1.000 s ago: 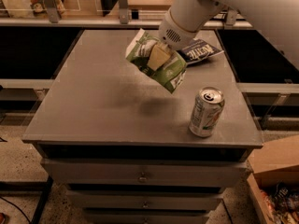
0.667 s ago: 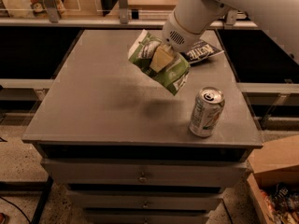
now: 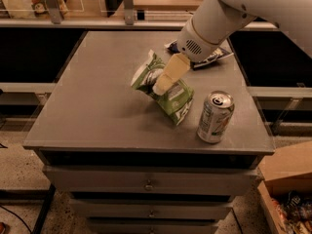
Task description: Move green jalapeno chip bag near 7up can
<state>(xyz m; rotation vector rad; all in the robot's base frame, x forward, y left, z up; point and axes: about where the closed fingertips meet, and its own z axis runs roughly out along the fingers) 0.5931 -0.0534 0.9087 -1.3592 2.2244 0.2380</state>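
Camera view: gripper [image 3: 164, 84] open over chip bag [image 3: 178, 102], slanting down-right

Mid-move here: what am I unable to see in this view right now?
Camera view:
- The gripper is open over the green jalapeno chip bag; its far finger is hidden behind the bag.
- Whether the bag's lower corner touches the table: the angle hides it.
- Dark blue chip bag: mostly covered by the arm.
- 7up can: its far side faces away.
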